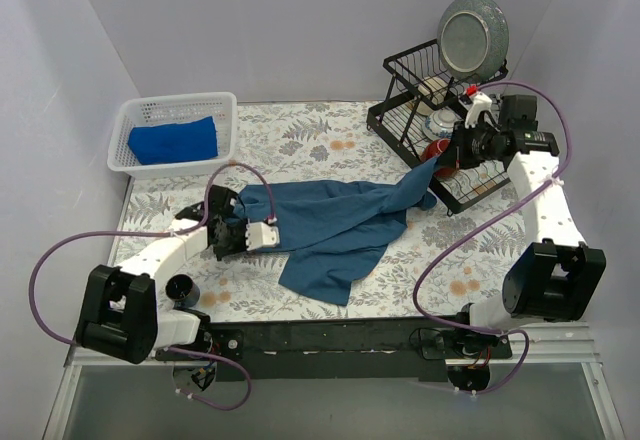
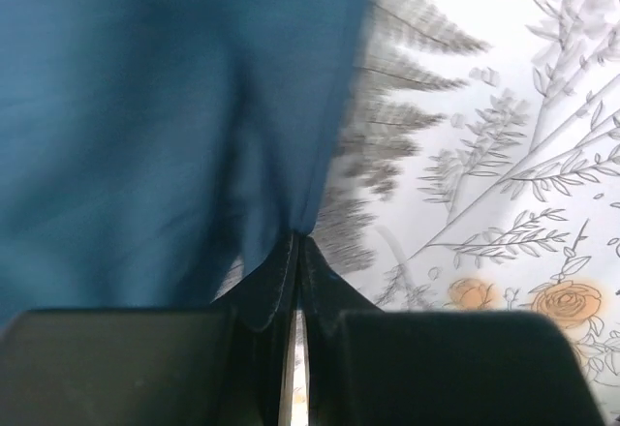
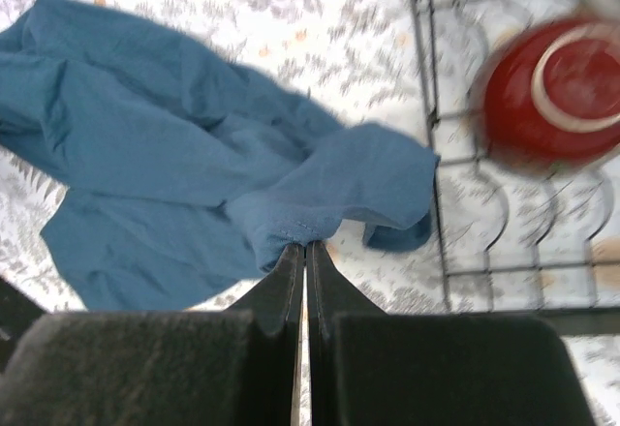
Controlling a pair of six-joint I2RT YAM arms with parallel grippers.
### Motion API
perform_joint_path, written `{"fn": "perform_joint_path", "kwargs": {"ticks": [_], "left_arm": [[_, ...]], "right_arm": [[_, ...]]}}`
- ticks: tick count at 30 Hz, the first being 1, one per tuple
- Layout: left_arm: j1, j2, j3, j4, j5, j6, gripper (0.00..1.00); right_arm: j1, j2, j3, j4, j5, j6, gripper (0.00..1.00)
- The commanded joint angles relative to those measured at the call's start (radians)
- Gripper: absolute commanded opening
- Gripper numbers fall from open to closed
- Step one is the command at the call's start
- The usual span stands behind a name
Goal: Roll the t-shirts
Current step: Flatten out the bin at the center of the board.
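Note:
The dusky dark-blue t-shirt lies crumpled and stretched across the middle of the floral table. My left gripper is shut on its left edge, low over the table; the cloth fills the left wrist view above the pinched tips. My right gripper is shut on the shirt's right end and holds it lifted beside the dish rack; the right wrist view shows the hem pinched at the tips. The royal-blue t-shirt sits bundled in the white basket.
A black wire dish rack stands at the back right with a grey plate upright and a red bowl inside, close to my right gripper. The white basket is at the back left. Purple cables loop by both arms.

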Motion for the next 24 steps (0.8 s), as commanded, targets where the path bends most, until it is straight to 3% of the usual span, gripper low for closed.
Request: {"fn": "perform_joint_path", "kwargs": {"ticks": [1, 2, 5, 8, 14, 24], "left_arm": [[0.079, -0.037, 0.246, -0.058, 0.112, -0.148, 0.00], [0.102, -0.038, 0.361, -0.051, 0.132, -0.248, 0.00], [0.173, -0.040, 0.570, -0.025, 0.164, -0.367, 0.00], [0.201, -0.055, 0.699, 0.005, 0.137, -0.464, 0.00], [0.202, -0.101, 0.865, 0.050, 0.016, -0.588, 0.00], [0.215, -0.199, 1.094, 0.078, -0.081, -0.622, 0.00]], "right_arm": [[0.001, 0.017, 0.190, 0.036, 0.013, -0.044, 0.01], [0.001, 0.022, 0.228, 0.041, 0.016, -0.045, 0.01], [0.000, 0.048, 0.361, 0.077, 0.030, -0.025, 0.01], [0.001, 0.071, 0.483, 0.137, 0.063, -0.002, 0.01], [-0.006, 0.080, 0.665, 0.251, 0.126, 0.033, 0.01], [-0.006, -0.042, 0.768, 0.366, 0.142, 0.030, 0.01]]}}
